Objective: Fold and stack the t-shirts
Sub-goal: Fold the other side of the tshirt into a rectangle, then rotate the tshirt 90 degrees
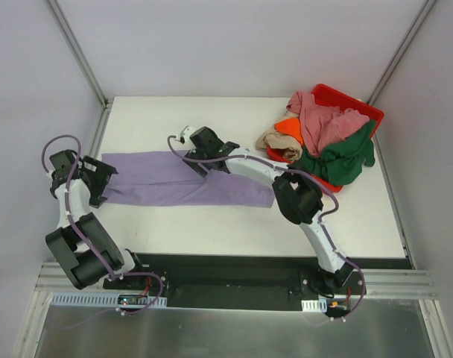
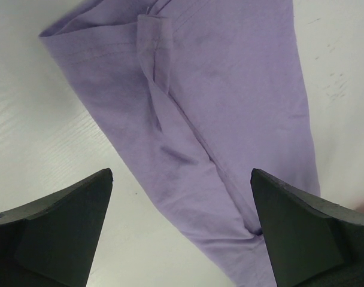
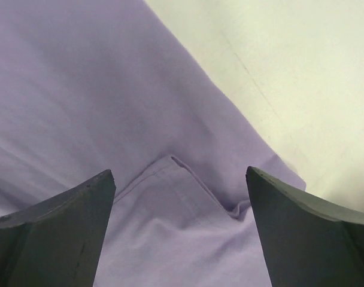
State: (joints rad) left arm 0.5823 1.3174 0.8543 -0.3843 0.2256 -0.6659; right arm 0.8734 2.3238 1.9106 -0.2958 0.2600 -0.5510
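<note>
Lavender cloth, soft and lightly wrinkled: the shirt point(image 1: 174, 186) lies folded into a long strip with stitched seams on the smooth white desk point(image 1: 211, 224). The left hand point(image 2: 182, 203) and the right hand point(image 3: 181, 203) hover above it, both released. Other shirts point(image 1: 323, 134) are heaped in a red bin point(image 1: 364, 112) at the far right corner. Pale walls point(image 1: 234, 45) enclose the desk.

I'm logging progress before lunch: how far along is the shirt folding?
Done: the purple shirt lies on the table folded into a long strip. In hand: the left gripper and right gripper hang open over it, holding nothing. Left: its crosswise folds, and the pink shirt, green shirt, orange shirt and beige shirt crumpled in the red bin; no stack yet.
</note>
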